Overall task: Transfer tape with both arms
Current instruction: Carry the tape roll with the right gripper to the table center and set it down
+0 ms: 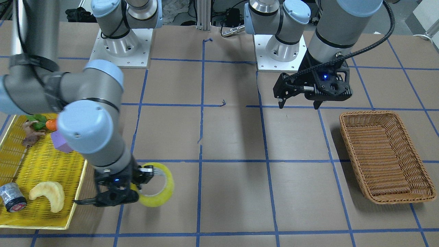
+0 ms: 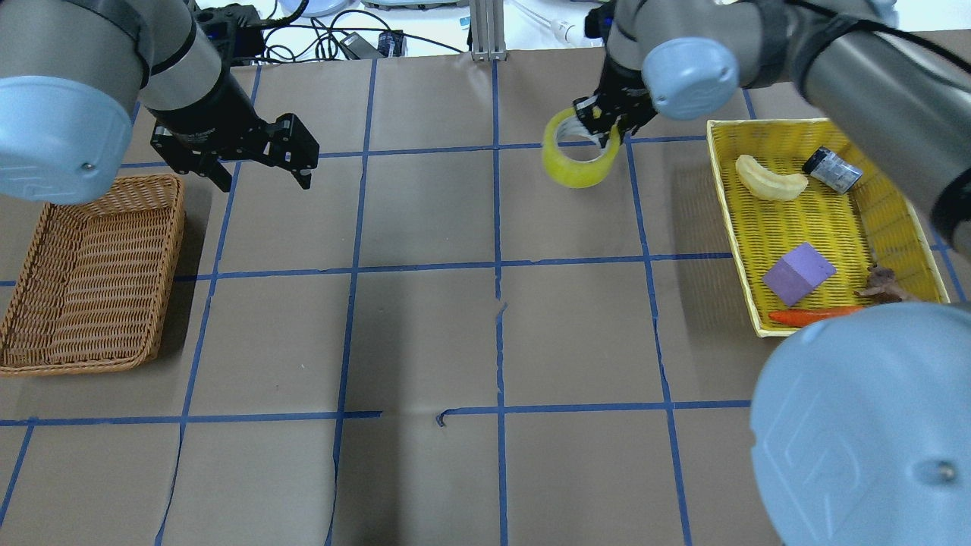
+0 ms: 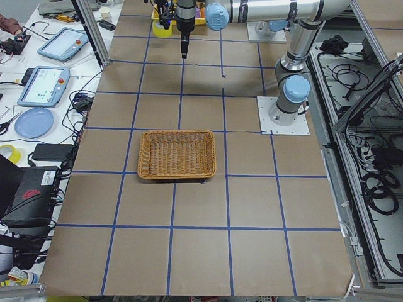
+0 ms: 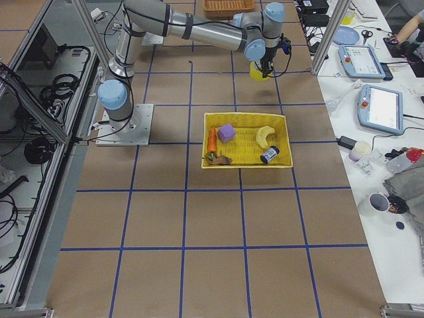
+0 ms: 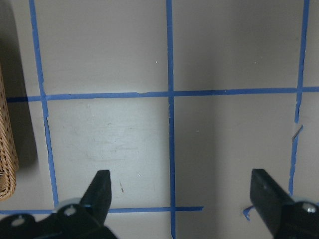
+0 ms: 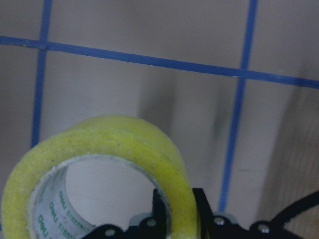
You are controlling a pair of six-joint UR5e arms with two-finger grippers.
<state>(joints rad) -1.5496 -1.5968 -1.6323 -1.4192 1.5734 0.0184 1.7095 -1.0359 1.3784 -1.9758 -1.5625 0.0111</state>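
One wall of the tape [image 2: 576, 176], partly hidden, is clenched in the right jaws; left jaws spread.

Left gripper [image 2: 265, 182] wide open, pointing down; right gripper [image 2: 604, 133] pinched closed, arm outstretched

A: Which finishes appear on the basket side?
B: The brown paper table cover [image 2: 425, 334] is matt and slightly creased; the woven tan wicker basket [image 1: 380, 154] is rough.
A: And on the tray side?
B: The yellow plastic mesh tray [image 2: 804, 227] is ribbed. The translucent yellow roll of packing tape [image 6: 124, 144] is glossy, with a printed pale core. The silver-grey tubular right arm [image 1: 109, 154] is satin metal, and its light-blue joint cap [image 1: 85, 127] is smooth plastic.
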